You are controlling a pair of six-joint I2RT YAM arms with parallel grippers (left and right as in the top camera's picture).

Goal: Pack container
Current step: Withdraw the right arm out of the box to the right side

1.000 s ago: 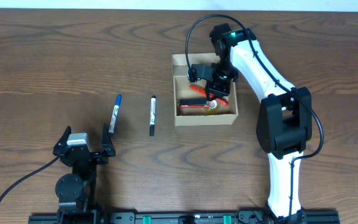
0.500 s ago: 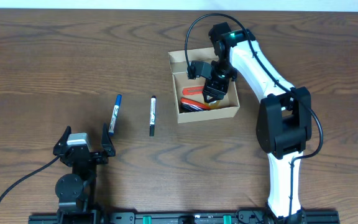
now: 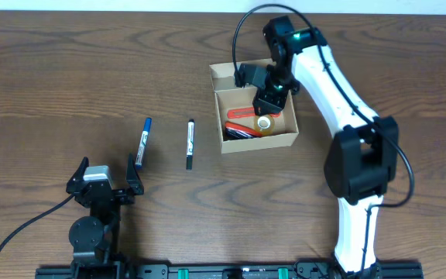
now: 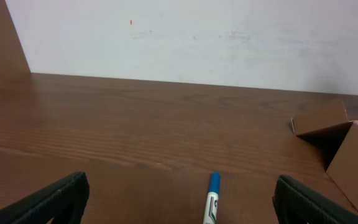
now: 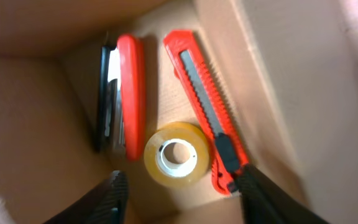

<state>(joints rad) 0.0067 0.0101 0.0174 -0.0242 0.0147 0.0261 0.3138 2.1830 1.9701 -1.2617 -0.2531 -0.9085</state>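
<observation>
Packing midway, with box (image 3: 260, 142) on desk (image 3: 53, 77) holding tape (image 5: 176, 152), cutter (image 5: 201, 102) and stapler (image 5: 129, 87), right claw (image 5: 182, 200) spread empty above them, left claw (image 4: 179, 202) likewise open near blue marker (image 3: 144, 139); next calls for gripping that or black marker (image 3: 190, 144).

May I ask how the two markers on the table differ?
The blue marker has a blue cap; the black marker has a black one. The blue marker leans slightly in the overhead view, while the black marker runs nearly straight. The blue marker lies farther from the box than the black marker. Both have white barrels and lie flat on the table, outside the box.
</observation>
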